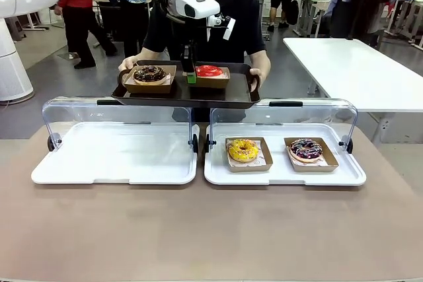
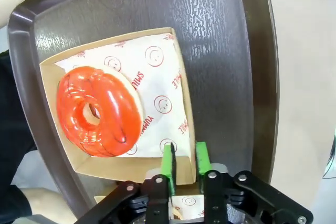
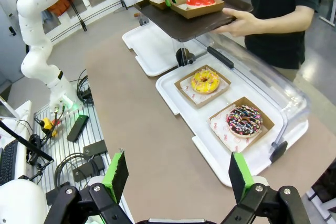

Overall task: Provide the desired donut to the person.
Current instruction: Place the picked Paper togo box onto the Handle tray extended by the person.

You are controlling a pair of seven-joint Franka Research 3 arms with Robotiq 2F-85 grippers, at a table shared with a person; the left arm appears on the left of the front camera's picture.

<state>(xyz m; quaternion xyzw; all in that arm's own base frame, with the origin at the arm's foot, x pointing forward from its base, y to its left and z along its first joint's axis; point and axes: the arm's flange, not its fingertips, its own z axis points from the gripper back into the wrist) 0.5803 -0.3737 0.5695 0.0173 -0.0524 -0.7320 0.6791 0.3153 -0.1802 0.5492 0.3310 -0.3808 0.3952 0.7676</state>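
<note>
Brown tabletop [image 1: 198, 229] carries 2 white display trays [image 1: 284, 175]. Beyond, the red donut [image 1: 209, 70] sits boxed on the person's dark tray [image 1: 185, 97], held level to receive it. Left gripper [image 2: 184, 163] jaws widely straddle the box wall [image 2: 181, 129], not gripping it. Right gripper [image 3: 178, 174] waits, jaws wide, empty.

Two boxed donuts are sitting side by side on the tray [image 1: 248, 94], which the person [image 1: 244, 18] is holding at the far side. Nearer, two lidded cases are lying left [image 1: 112, 163] and right [image 1: 350, 173]; the right is containing two donuts.
</note>
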